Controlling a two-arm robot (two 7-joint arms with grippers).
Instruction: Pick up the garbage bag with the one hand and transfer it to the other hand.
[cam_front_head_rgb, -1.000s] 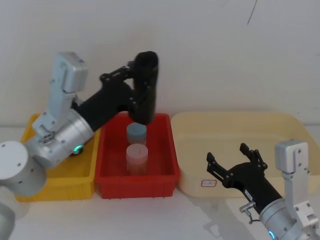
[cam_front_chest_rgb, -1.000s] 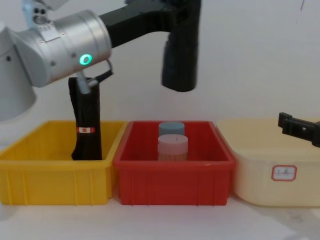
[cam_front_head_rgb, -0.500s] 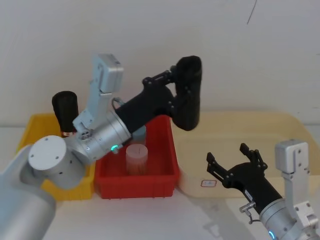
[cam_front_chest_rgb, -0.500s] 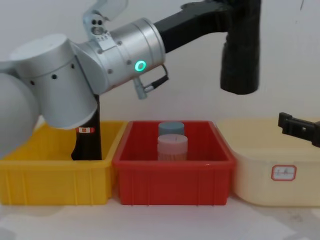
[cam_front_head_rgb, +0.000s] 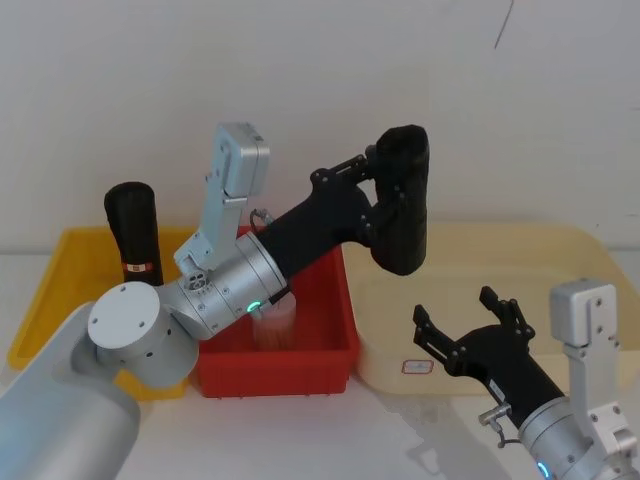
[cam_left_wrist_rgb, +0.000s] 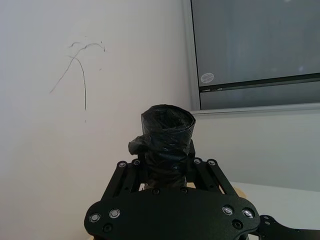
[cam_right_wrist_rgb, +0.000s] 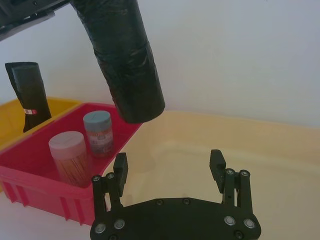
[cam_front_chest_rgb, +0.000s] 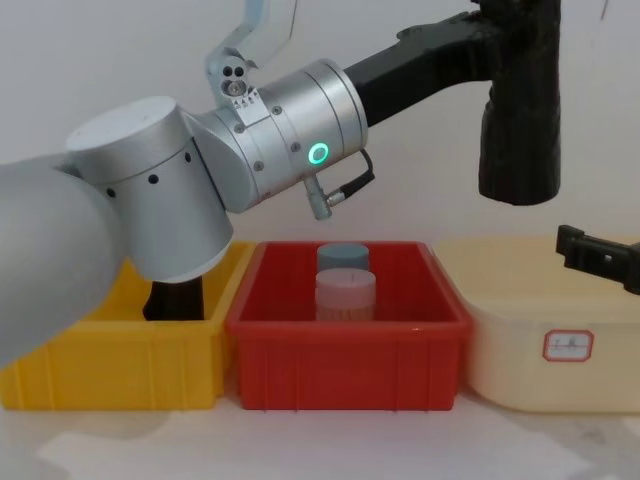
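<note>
The left hand (cam_front_head_rgb: 380, 190) is pinching the garbage bag (cam_front_head_rgb: 405, 220) around its upper half, with one finger on each side. The bag is hanging high in the air, almost straight up and down, and its bottom end is touching nothing.

Below and to the left of this hand, the red bin (cam_front_chest_rgb: 345, 370) is sitting on the counter (cam_front_chest_rgb: 350, 445). Two jars (cam_front_chest_rgb: 345, 290) are standing inside it, one behind the other. Farther left, the yellow bin (cam_front_chest_rgb: 110, 375) is holding another black roll (cam_front_head_rgb: 135, 235) with a small red and white band. The silver arm (cam_front_chest_rgb: 290, 130) is reaching across above both bins and is hiding part of that roll in the chest view.

Right under the bag, the cream bin (cam_front_chest_rgb: 520, 360) is sitting just beside the red bin. The bag's bottom is hanging over the cream bin's left part, with open air between them.

The right hand (cam_front_head_rgb: 455, 308) is waiting lower down and to the right of the bag, near the front edge of the cream bin. Its fingers are spread wide and are holding nothing. It is staying well apart from the bag, with open air in between. The white wall (cam_front_head_rgb: 300, 80) is standing behind both hands.
</note>
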